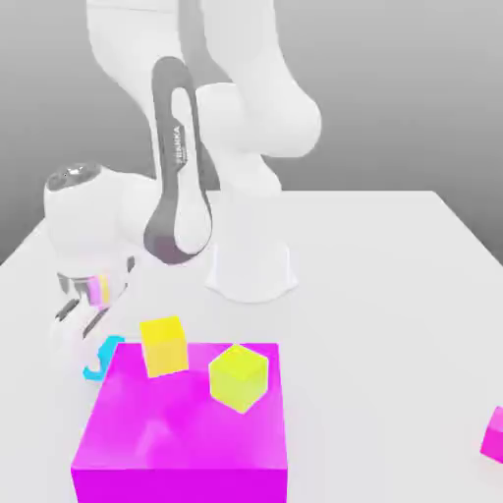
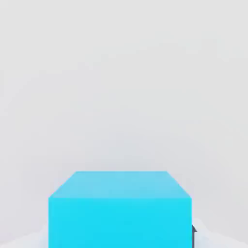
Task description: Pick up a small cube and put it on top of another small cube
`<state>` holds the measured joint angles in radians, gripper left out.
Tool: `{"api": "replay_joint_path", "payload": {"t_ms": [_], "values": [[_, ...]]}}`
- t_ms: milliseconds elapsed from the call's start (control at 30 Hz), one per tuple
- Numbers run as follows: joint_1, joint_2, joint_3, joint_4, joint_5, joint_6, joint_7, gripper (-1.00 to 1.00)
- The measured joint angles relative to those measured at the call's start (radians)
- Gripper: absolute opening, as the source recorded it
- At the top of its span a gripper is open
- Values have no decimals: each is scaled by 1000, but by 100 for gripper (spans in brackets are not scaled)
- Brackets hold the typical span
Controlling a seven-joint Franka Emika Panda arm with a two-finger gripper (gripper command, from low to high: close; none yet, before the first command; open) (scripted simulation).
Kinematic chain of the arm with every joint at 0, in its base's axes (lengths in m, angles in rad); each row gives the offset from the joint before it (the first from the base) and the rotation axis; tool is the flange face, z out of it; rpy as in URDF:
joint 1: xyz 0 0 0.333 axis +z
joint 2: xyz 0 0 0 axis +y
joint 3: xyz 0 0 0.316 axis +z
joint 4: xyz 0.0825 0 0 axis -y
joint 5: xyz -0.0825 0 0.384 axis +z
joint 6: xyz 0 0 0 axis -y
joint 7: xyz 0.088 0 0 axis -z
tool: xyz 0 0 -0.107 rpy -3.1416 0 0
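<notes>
Watching the tool [image 1: 86, 344]: you cannot tell its opening or hold | cyan cube [image 2: 120, 209] beside magenta block [image 1: 182, 432] | lifting risks clipping yellow cubes [image 1: 164, 344].

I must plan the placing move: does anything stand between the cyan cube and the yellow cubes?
Yes. The big magenta block rises beside the cyan cube at the gripper; both yellow cubes sit on its top, so its wall must be cleared.

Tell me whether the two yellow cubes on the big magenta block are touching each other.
Apart. In the exterior view, magenta surface shows between the darker yellow cube and the lime-yellow cube on the big magenta block.
</notes>
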<state>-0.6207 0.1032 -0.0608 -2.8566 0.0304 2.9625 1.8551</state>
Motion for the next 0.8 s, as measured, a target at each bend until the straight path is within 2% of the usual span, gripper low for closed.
{"api": "replay_joint_path", "payload": {"t_ms": [67,133,233,467,533,600,667,767,800], "values": [[-8,-71,2,-13,-22,-58,17,-100],[-7,-120,21,21,23,-111,-22,-100],[111,-187,74,100,102,-220,-95,-100],[290,-327,194,246,173,-471,-177,-100],[343,-364,232,285,185,-541,-193,-100],[357,-385,276,273,134,-595,-154,-100],[344,-367,302,239,80,-586,-109,-100],[334,-282,317,202,45,-480,-80,-100],[333,-252,319,192,36,-440,-73,100]]}}
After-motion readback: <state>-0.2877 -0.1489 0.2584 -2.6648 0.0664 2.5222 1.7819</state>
